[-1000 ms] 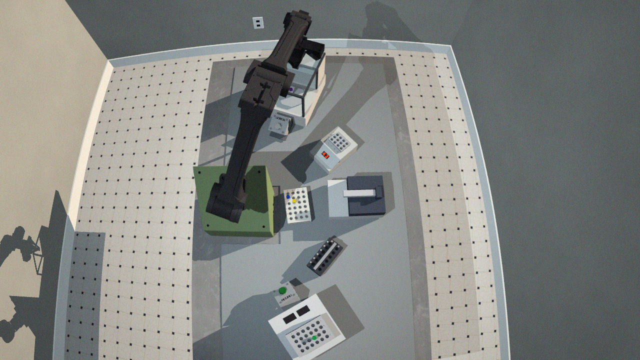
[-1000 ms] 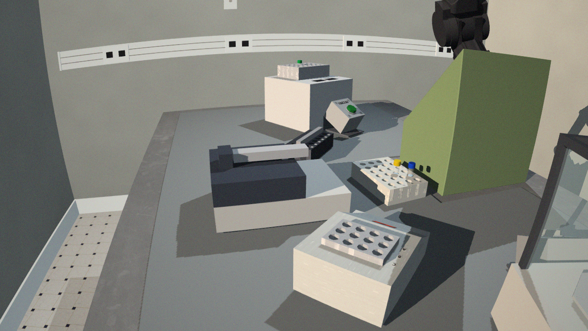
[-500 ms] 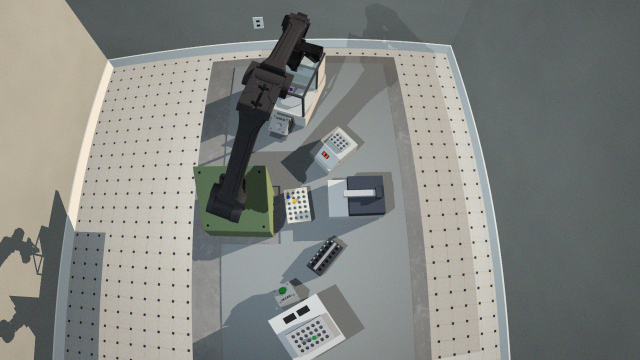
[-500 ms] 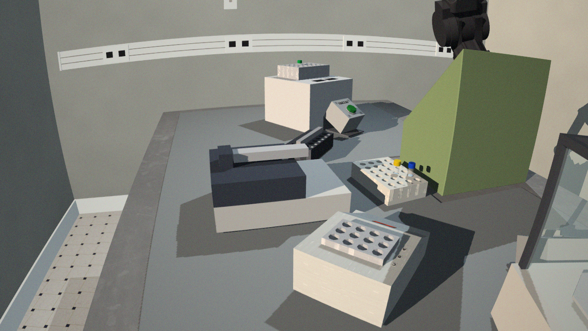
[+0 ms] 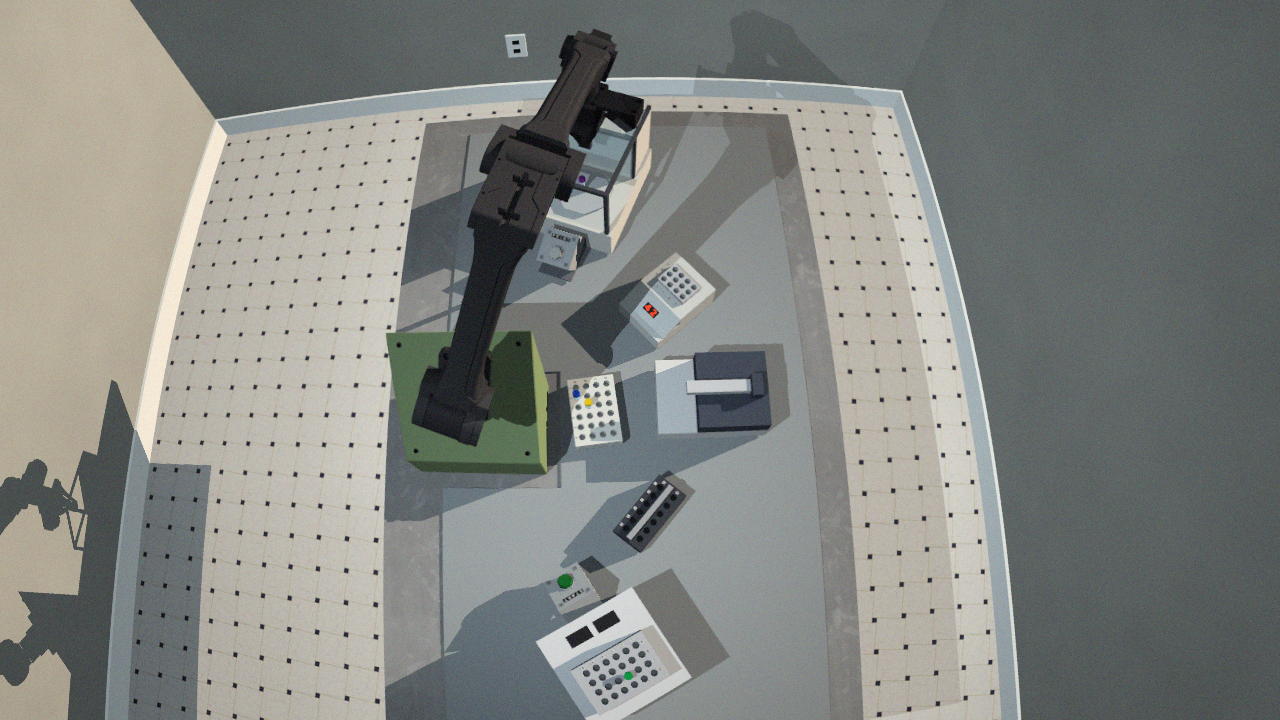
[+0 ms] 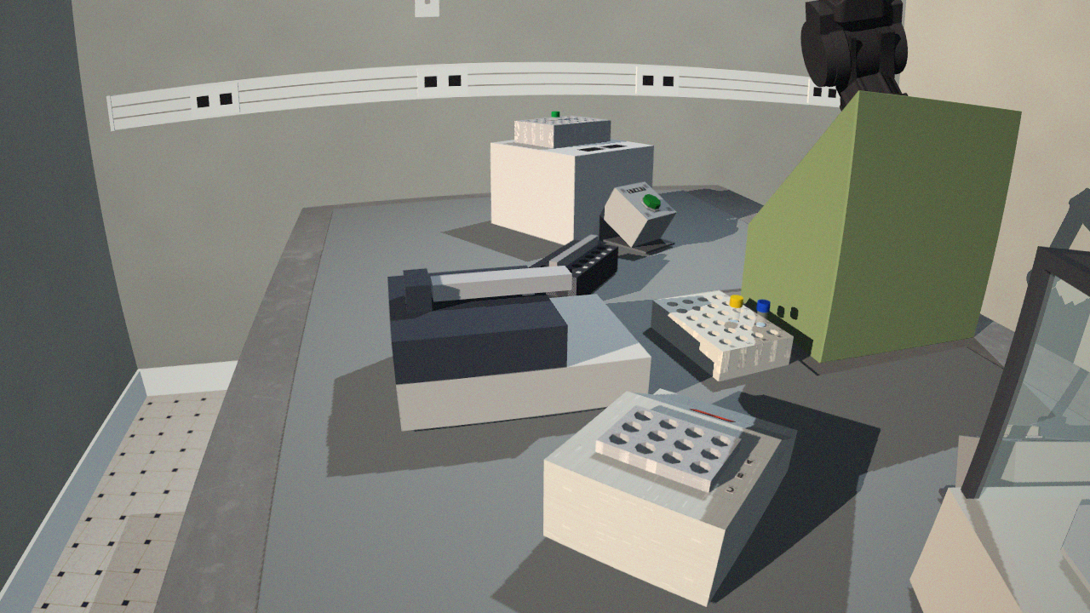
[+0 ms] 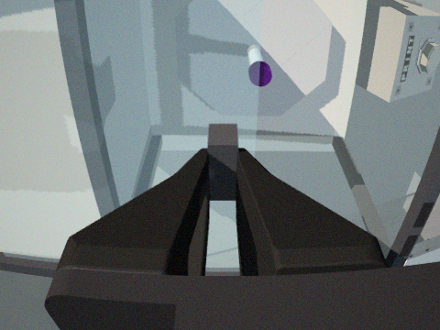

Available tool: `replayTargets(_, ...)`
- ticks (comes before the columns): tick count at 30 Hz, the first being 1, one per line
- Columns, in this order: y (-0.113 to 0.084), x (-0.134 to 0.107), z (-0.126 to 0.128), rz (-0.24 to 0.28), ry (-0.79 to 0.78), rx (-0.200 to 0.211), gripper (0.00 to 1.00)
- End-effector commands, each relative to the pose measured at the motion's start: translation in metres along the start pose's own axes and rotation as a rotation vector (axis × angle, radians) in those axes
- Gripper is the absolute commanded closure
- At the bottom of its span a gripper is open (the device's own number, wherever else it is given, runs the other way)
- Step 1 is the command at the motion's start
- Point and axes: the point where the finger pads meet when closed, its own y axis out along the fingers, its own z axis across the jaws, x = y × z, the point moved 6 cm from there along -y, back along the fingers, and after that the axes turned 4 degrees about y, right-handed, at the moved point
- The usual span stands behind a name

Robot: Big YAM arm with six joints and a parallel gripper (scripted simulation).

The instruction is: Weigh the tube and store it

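Your gripper [image 7: 223, 190] is clamping narrow on the dark handle [image 7: 223, 139] of the balance's [image 5: 626, 192] top door. The violet-capped tube [image 7: 259, 68] is standing on the pan [image 7: 233, 31] below, about at its middle.
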Motion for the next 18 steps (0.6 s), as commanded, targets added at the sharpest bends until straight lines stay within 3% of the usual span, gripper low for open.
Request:
replayTargets(1, -0.01, 0.0, 0.003, -0.004, 0.012, 0.024, 0.94)
replayTargets(3, -0.017, 0.001, 0.0, -0.002, 0.017, 0.043, 0.94)
replayTargets(17, -0.017, 0.002, -0.012, -0.002, 0.017, 0.039, 0.94)
replayTargets(18, -0.01, 0.001, -0.012, -0.004, 0.013, 0.025, 0.94)
